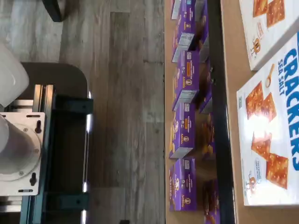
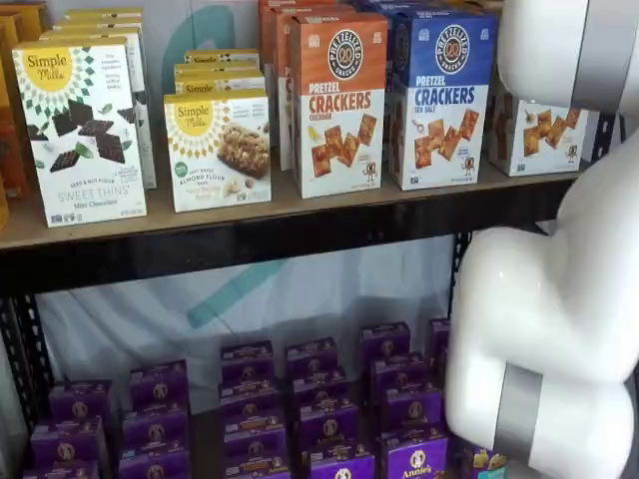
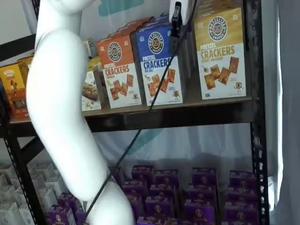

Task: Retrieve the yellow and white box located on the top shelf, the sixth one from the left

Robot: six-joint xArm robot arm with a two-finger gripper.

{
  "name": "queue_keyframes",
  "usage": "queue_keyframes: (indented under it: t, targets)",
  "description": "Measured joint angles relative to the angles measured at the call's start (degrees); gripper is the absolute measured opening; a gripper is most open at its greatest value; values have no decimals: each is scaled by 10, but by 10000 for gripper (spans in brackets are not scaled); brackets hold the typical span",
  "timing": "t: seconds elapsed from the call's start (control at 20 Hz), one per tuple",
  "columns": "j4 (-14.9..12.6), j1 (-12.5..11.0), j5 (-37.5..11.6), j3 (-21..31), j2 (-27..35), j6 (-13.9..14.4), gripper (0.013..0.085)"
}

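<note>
The yellow and white box (image 3: 220,51) stands upright at the right end of the top shelf (image 3: 187,115), with a yellow top, a round dark logo and cracker pictures. In a shelf view only its white lower half (image 2: 534,135) shows beside my white arm. My gripper (image 3: 176,29) hangs from the view's top edge in front of the blue carton's upper right corner, just left of the yellow and white box. Only a black finger and a cable show, so I cannot tell its state. The wrist view shows the blue carton (image 1: 271,140), not the yellow top.
An orange-topped carton (image 2: 339,100) and a blue-topped carton (image 2: 444,95) stand left of the target. Simple Mills cartons (image 2: 80,130) stand further left. Several purple boxes (image 2: 329,409) fill the lower shelf. My arm (image 3: 65,117) crosses the foreground. A black upright (image 3: 258,117) stands at the right.
</note>
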Motion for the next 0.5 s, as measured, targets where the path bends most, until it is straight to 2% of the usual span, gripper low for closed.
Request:
queue_keyframes:
  t: [0.15,0.3,0.4,0.5]
  targets:
    - [-23,11,-12,13,-15,-2,850]
    - [-25,11,-19,28,-31,-2,850]
    - [-13,5,-28,39,-41,-3,850]
    - [16,-11,-32,41,-45,-3,850]
